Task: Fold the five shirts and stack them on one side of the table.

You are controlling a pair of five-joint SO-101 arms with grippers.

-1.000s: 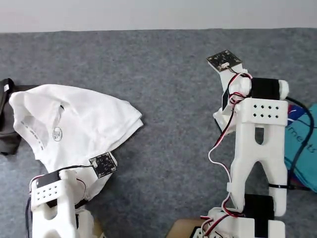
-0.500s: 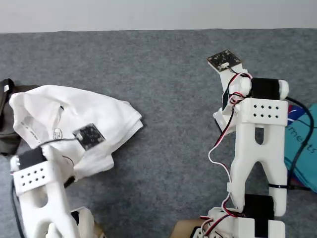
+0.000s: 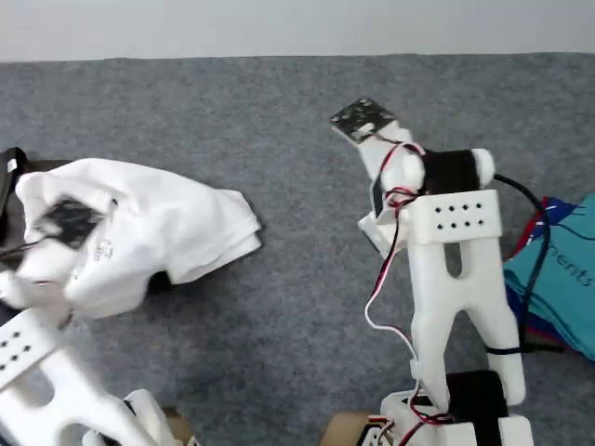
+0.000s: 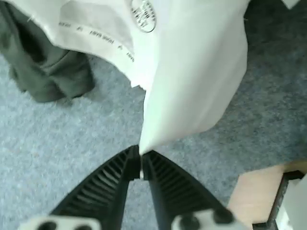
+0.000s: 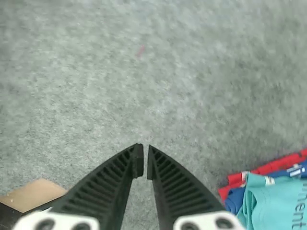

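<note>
White shirt is bunched up at the left of the high view. Its long axis runs roughly left-right, tag end toward the left edge. Left pincer is clenched on one corner. A dark garment touches its left side. Right pincer is closed on nothing over the bare worktop. A teal shirt sits at the right edge.

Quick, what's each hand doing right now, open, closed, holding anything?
Left hand: closed on a corner of the white shirt.
Right hand: closed, holding nothing.
</note>
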